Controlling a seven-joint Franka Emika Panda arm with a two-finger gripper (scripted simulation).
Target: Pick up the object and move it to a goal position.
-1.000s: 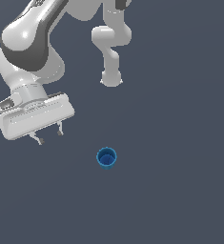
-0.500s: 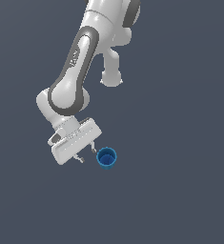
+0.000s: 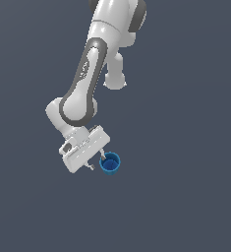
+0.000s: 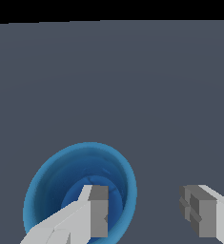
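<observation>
The object is a small bright blue round cup with a darker hollow inside, standing upright on the grey floor. My white gripper is low beside it, on the exterior view's left, and it is open and empty. In the wrist view the cup lies close under the gripper. One finger overlaps the cup's opening. The other finger is off to the side, clear of the cup. The cup is not between the fingers. I cannot tell whether the near finger touches the rim.
A plain dark grey floor spreads all around. The arm's white links and base rise behind the gripper toward the top of the exterior view. No goal marker shows in either view.
The arm has swung from the exterior view's left toward the cup and come down. The gripper, far from the cup a second ago, is now right beside it. The cup has not moved.
</observation>
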